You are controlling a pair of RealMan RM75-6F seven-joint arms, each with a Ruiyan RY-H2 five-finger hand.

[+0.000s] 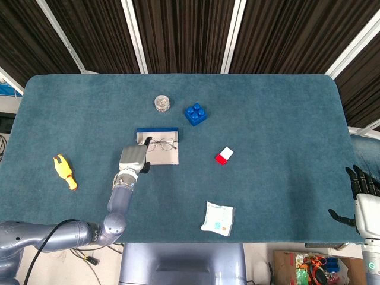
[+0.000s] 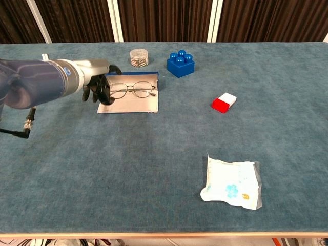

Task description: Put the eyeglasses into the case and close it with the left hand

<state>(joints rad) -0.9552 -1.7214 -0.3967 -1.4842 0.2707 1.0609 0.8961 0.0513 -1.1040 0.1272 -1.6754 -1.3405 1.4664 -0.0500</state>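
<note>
The eyeglasses case lies open and flat on the table, its blue lid edge toward the back. Thin-rimmed eyeglasses rest inside it, lenses side by side. My left hand hovers just off the case's left near corner, holding nothing, fingers hanging down apart and thumb reaching toward the case's left edge. My right hand stays off the table's right edge, fingers spread and empty; the chest view does not show it.
Behind the case stand a small clear jar and a blue toy brick. A red-and-white block lies to the right, a white packet near the front, a yellow toy far left.
</note>
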